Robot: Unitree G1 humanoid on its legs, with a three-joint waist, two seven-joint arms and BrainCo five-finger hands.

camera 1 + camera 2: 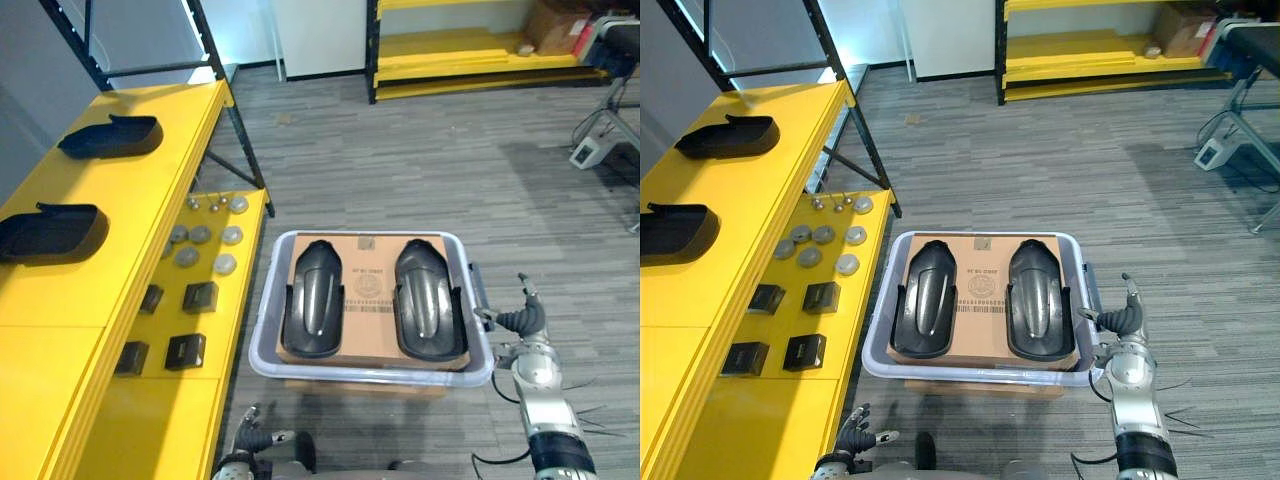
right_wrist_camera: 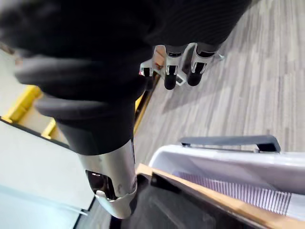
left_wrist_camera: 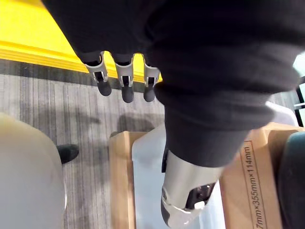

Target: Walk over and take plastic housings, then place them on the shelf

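Two black plastic housings (image 1: 312,300) (image 1: 430,300) lie side by side on a cardboard sheet (image 1: 365,290) inside a pale grey bin (image 1: 370,374) straight ahead of me. Two more black housings (image 1: 112,135) (image 1: 50,230) rest on the top of the yellow shelf (image 1: 150,200) to my left. My right hand (image 1: 525,325) hovers open just beside the bin's right rim, touching nothing. My left hand (image 1: 250,435) hangs open low at the bin's near left corner. Its fingers (image 3: 125,78) are straight, over the floor and the bin's edge.
The shelf's lower level holds several grey discs (image 1: 200,235) and small black boxes (image 1: 200,296). A second yellow rack (image 1: 450,50) with a cardboard box (image 1: 555,25) stands at the back. A grey stand (image 1: 600,130) is at the far right.
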